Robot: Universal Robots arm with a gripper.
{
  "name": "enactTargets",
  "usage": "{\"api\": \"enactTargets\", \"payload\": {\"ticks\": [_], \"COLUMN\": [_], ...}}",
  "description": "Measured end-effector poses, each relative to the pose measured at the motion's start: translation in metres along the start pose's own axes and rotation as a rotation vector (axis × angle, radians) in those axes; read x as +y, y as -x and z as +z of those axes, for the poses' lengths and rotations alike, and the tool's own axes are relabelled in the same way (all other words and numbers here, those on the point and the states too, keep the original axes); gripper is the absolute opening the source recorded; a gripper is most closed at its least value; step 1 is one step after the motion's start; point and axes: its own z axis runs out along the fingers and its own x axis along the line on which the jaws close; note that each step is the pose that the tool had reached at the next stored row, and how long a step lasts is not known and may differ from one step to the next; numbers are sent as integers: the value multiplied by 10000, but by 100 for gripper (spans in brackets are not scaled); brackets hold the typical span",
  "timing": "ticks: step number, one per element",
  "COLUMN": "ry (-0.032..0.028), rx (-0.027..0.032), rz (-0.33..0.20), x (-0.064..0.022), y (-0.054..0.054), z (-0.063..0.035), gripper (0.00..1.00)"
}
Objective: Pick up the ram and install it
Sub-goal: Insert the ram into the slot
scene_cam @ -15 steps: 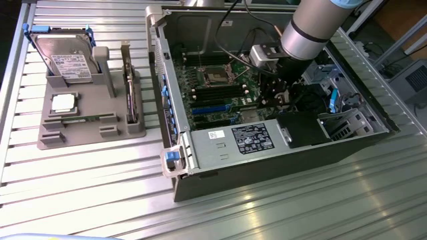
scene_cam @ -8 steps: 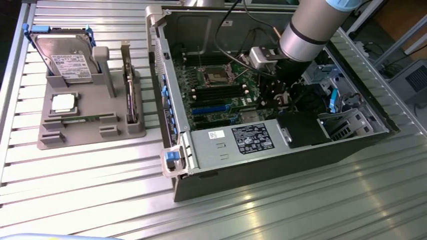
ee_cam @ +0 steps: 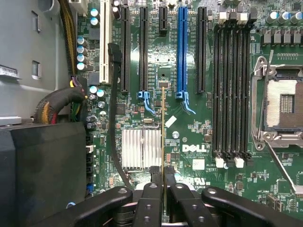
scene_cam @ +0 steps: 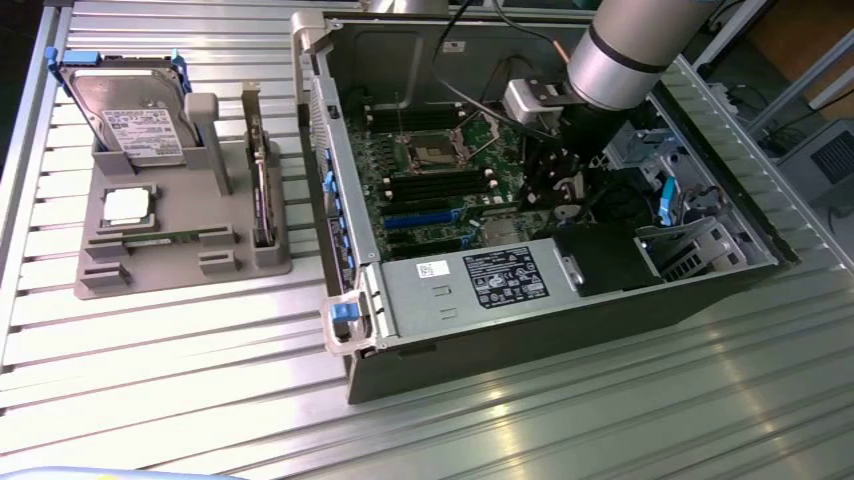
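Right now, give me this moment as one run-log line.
tool: shut on ram | ram: held edge-on over motherboard | memory slots: empty | install: not yet done

Open computer case lies on slatted metal surface. Green motherboard visible inside, power supply with label at near end. Silver robot arm reaches into case from above, dark fingers low over motherboard; can't tell their grip from here. Gray holder at exterior view's left, apart from case. It carries hard drive, square silver chip and an upright card.
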Motion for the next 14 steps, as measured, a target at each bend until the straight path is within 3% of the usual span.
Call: {"api": "enactTargets", "payload": {"ticks": [8, 14], "ry": [-6, -18], "rx": [0, 1], "rz": [1, 1], "x": [39, 180], "y": [0, 13], "z": [-15, -11], "gripper": [13, 13]}}
